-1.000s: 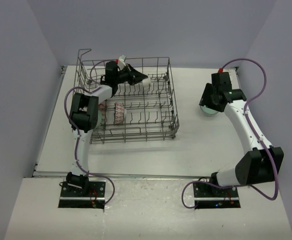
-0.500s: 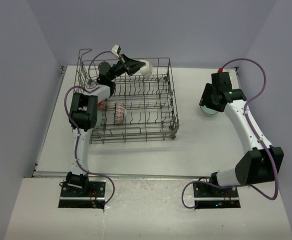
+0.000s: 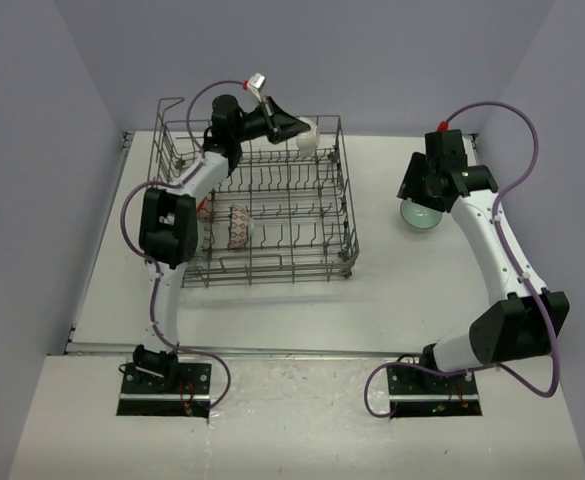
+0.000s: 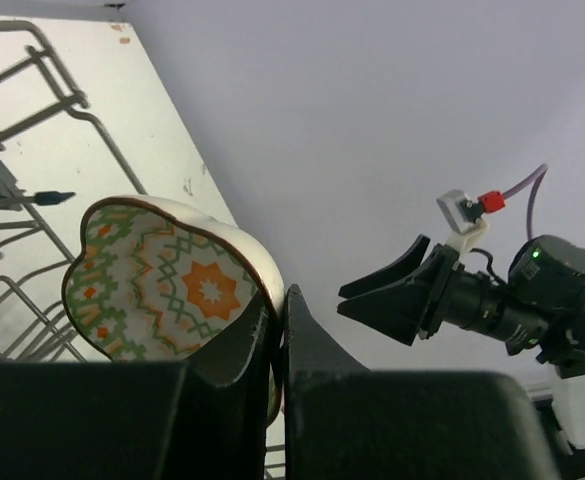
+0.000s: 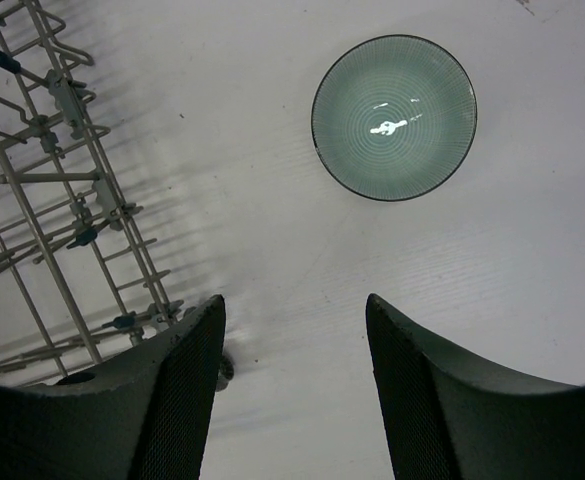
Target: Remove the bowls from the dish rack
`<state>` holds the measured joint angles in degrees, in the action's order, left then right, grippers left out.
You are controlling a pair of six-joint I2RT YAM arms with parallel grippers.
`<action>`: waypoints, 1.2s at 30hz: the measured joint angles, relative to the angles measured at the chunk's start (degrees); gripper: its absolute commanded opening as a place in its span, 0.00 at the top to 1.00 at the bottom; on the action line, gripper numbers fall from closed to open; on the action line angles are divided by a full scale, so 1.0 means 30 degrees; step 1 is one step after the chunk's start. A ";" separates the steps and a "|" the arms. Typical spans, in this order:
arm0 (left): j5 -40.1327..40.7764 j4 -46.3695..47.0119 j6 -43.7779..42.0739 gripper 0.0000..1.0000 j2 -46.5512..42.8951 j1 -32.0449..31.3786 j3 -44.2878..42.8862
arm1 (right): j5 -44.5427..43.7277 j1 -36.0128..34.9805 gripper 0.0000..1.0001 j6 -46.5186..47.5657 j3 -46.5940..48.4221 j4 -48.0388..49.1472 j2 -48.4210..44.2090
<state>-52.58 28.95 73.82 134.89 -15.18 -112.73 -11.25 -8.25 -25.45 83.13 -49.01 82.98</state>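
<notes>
My left gripper [image 4: 280, 312] is shut on the rim of a whitish bowl [image 4: 162, 280] with an orange and green pattern inside. In the top view that bowl [image 3: 307, 140] hangs in my left gripper [image 3: 296, 131] above the far edge of the wire dish rack [image 3: 344, 225]. Another patterned bowl [image 3: 238, 225] stands on edge among the tines in the rack. A mint-green bowl [image 5: 393, 117] sits upright on the table to the right of the rack. My right gripper [image 5: 294, 305] hovers open over bare table just short of it, holding nothing.
The rack's right-hand corner [image 5: 52, 200] lies close to the left of my right gripper. The purple back wall rises just behind the rack, and side walls close the table in. White table stretches in front of the rack.
My left arm has lifted the whitish bowl out of the rack, up and to the right. My right arm has drawn back slightly, uncovering more of the green bowl.
</notes>
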 measured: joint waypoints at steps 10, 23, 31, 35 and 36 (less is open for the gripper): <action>0.2783 -1.1693 -0.8218 1.00 -0.2353 -0.1384 -0.2747 | 0.2178 -0.0029 0.39 -0.0015 0.0342 -0.0466 0.0000; 1.1548 -2.1842 -1.6976 1.00 -0.6615 -0.1872 0.0357 | 0.3118 -0.0597 0.39 -0.0138 0.0175 -0.0525 0.0044; 1.1183 -2.1813 -1.8979 1.00 -1.1067 -0.2047 0.2193 | 0.3118 -0.1916 0.39 -0.0168 0.0634 -0.0685 0.1333; 1.2189 -2.2119 -1.9467 1.00 -1.1970 -0.2346 0.2550 | 0.3111 -0.2521 0.39 -0.0153 0.1741 -0.0911 0.2171; 1.2553 -2.2316 -1.9511 1.00 -1.2065 -0.2382 0.2565 | 0.3096 -0.2674 0.39 -0.0153 0.2025 -0.0947 0.2310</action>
<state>-14.92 -38.00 15.29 98.70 -22.33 -105.03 -1.96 -16.27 -25.91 89.21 -51.86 89.91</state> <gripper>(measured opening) 0.033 0.612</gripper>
